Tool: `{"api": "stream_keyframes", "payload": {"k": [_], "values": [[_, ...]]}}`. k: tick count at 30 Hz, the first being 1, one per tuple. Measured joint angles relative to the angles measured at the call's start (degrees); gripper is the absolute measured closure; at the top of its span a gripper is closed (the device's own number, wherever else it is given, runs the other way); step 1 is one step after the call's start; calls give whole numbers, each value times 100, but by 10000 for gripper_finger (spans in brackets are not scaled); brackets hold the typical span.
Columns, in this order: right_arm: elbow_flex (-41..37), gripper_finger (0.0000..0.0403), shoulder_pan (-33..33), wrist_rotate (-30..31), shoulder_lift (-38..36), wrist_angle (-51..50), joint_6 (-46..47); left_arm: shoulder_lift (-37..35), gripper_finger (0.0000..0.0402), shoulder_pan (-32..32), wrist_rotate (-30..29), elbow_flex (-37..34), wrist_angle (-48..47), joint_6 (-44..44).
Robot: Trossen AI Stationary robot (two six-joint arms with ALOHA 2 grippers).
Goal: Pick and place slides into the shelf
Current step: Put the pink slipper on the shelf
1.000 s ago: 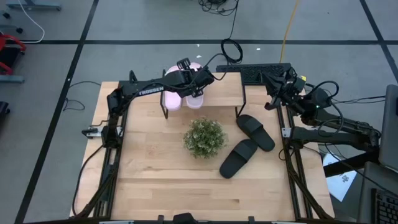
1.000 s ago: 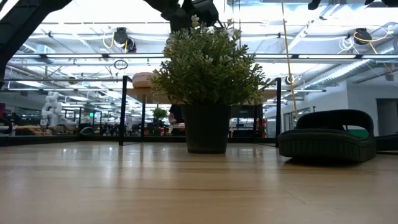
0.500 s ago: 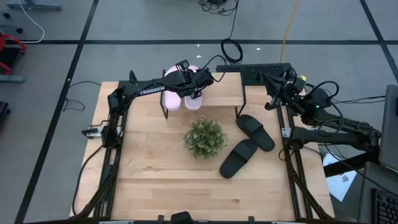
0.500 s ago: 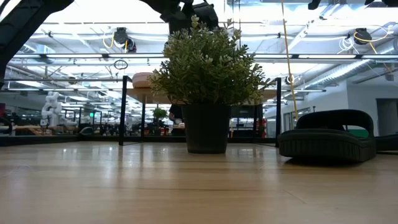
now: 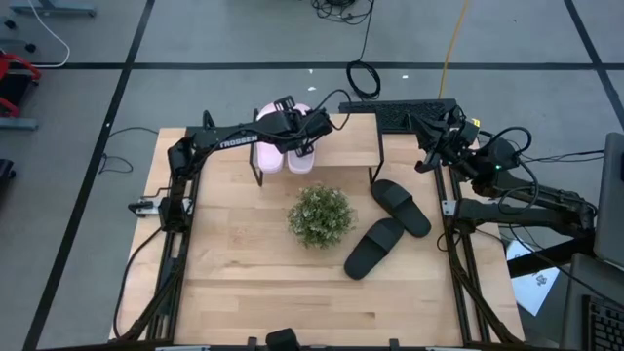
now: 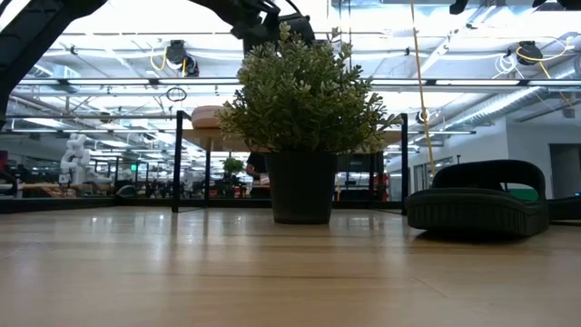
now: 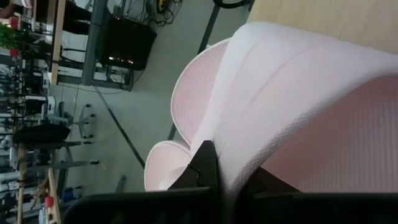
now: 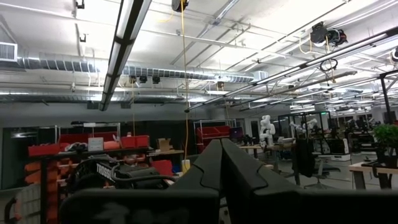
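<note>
- From above, the left gripper (image 5: pixel 314 125) is reached over the left part of the shelf (image 5: pixel 356 136), clamped on a light pink slide (image 5: pixel 304 156); a second pink slide (image 5: pixel 272 156) lies just beside it, on the arm's side, at the shelf's left edge.
- Only the left wrist view shows the grip itself: the dark fingers (image 7: pixel 205 165) pinch the edge of the pink slide's (image 7: pixel 298 106) wide strap, and the other pink sole (image 7: pixel 163 168) shows beyond, over grey floor.
- The right gripper (image 5: pixel 427 125) waits at the table's far right edge, beyond the shelf's right end; its fingers (image 8: pixel 221 165) are pressed together on nothing, pointed up at the room's ceiling lights in its own wrist view.
- The high view alone shows both black slides (image 5: pixel 400 207) (image 5: pixel 373 248) flat on the table (image 5: pixel 234 283), on the near side of the right gripper and well apart from the left one, right of the potted plant (image 5: pixel 320 214).
- The low view shows just one black slide (image 6: pixel 477 200) beside the plant (image 6: pixel 302 109), which hides most of the shelf (image 6: pixel 207 116); its thin black legs stand to either side.
- In that low view the left arm (image 6: pixel 259 16) hangs above the plant's top.
</note>
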Motion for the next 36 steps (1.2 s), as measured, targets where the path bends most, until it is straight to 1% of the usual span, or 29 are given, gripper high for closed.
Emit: {"api": "stream_keyframes", "payload": {"k": [10, 12, 19, 36], "values": [[2, 403, -1, 0, 0, 0, -14, -2, 401, -31, 31, -20, -15, 100], [0, 403, 0, 0, 0, 0, -14, -2, 395, -31, 34, -20, -17, 90], [2, 403, 0, 0, 0, 0, -16, -2, 352, -31, 24, -22, -27, -2], [0, 403, -1, 0, 0, 0, -16, 2, 253, -129, -54, -31, -40, 85]]}}
